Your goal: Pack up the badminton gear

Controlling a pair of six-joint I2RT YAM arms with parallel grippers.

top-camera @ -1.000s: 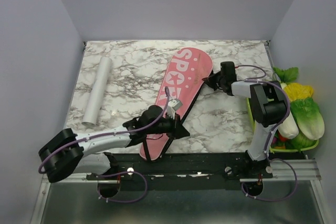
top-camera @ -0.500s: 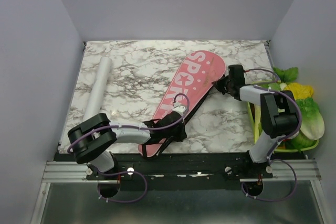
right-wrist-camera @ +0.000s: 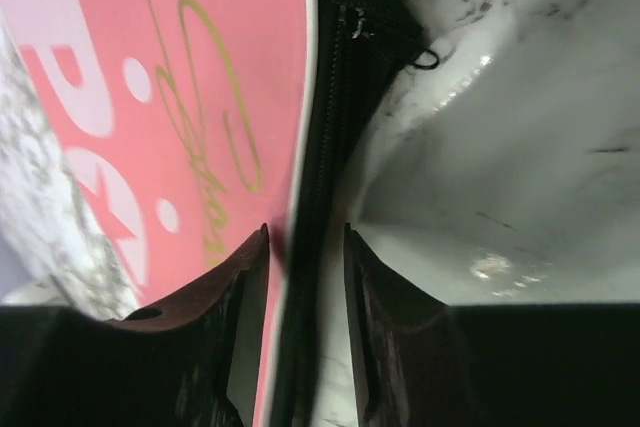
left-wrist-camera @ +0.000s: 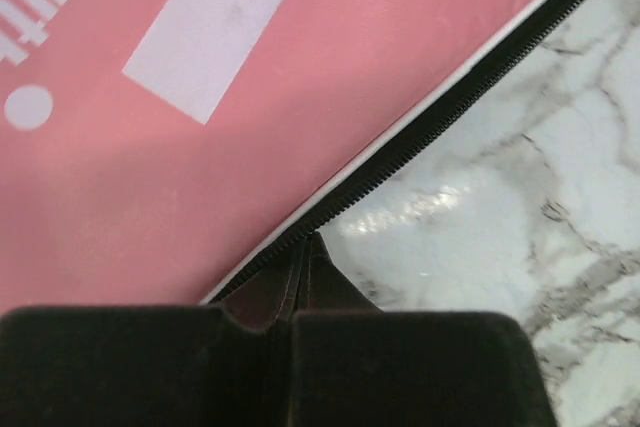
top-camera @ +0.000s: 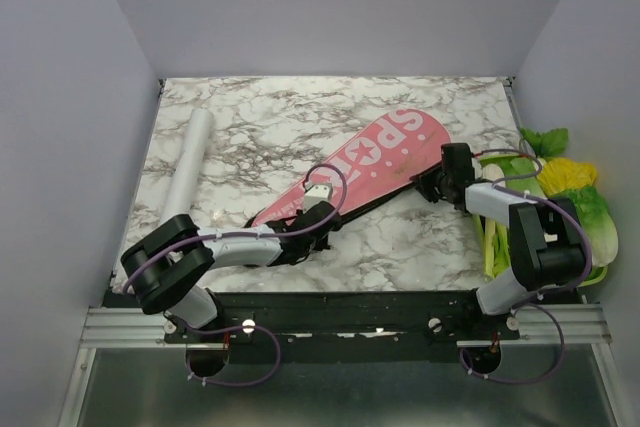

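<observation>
Bag (top-camera: 380, 159) lies diagonal on the surface (top-camera: 260, 137). My left pincer (left-wrist-camera: 305, 247) is closed tight, tips at its zipper edge (left-wrist-camera: 450, 97), narrow end. My right pincer (right-wrist-camera: 305, 247) is slightly parted, straddling that edge at the wide end.

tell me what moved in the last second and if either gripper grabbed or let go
The pink bag swung clockwise, its wide end going right, so it lies more crosswise. The right gripper went right with it and now has its jaws parted astride the black edging. The left gripper closed at that edging near the narrow end. The white tube and toy vegetables stayed put.
</observation>
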